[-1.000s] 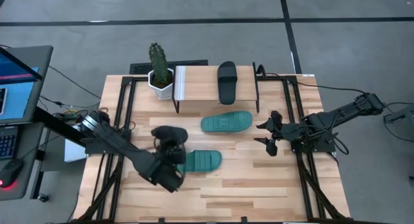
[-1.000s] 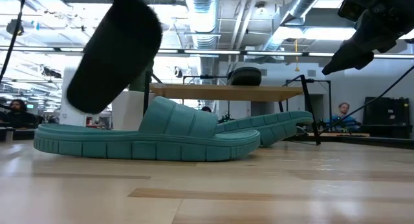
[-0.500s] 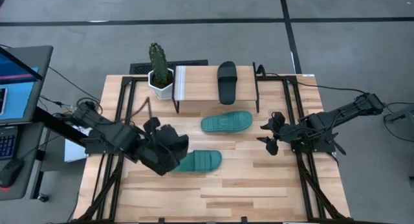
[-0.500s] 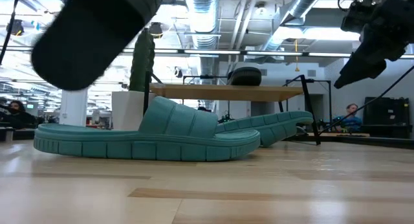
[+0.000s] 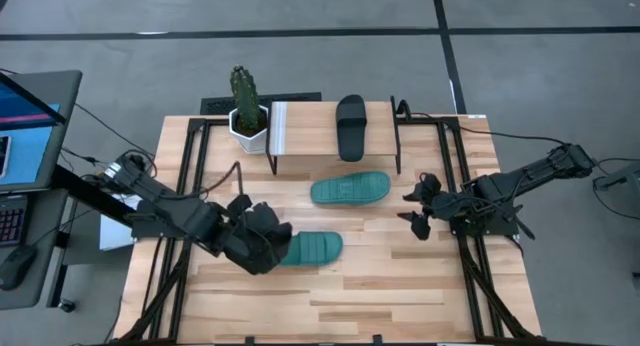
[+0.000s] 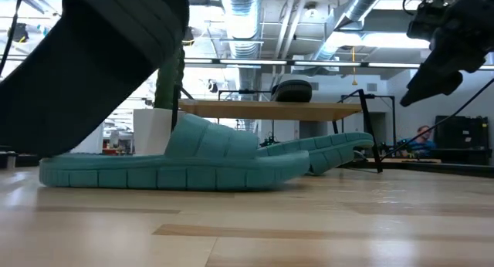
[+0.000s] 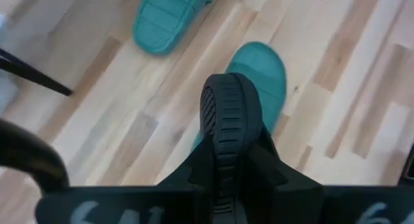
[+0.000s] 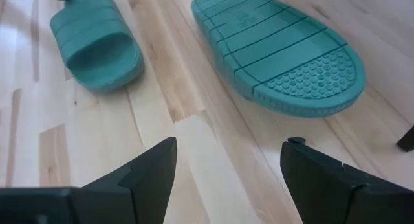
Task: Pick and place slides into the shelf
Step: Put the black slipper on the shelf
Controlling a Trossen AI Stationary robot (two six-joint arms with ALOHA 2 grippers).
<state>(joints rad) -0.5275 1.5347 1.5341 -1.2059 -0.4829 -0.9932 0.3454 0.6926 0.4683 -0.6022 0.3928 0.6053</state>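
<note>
A black slide (image 5: 264, 236) hangs in my left gripper (image 7: 223, 175), which is shut on it above the table's near left. It fills the upper left of the low view as the black slide (image 6: 93, 66). Under it a teal slide (image 5: 312, 249) lies sole down on the table. A second teal slide (image 5: 349, 189) lies sole up in front of the shelf (image 5: 300, 131). Another black slide (image 5: 351, 126) rests on the shelf's top board. My right gripper (image 8: 226, 166) stands open above the table at the right, near the upturned teal slide (image 8: 278, 46). My left gripper pinches the black slide between its two fingers (image 7: 194, 175), which stand on either side of the slide. The slide stands on edge in the hold, its free end (image 7: 223, 98) pointing away from the wrist. The gripper hides the held end. The slide hangs tilted, clear of the table, over the teal slide (image 7: 262, 75).
A potted cactus (image 5: 247, 106) stands at the shelf's left end. Black metal frame rails (image 5: 185, 176) run along the table's left and right sides. Bare wood lies along the near edge (image 5: 330, 306).
My left gripper has risen with the black slide and rolled at the wrist. The slide has turned in the air and come nearer the table's near edge, filling more of the low view. It stays clear of the table.
</note>
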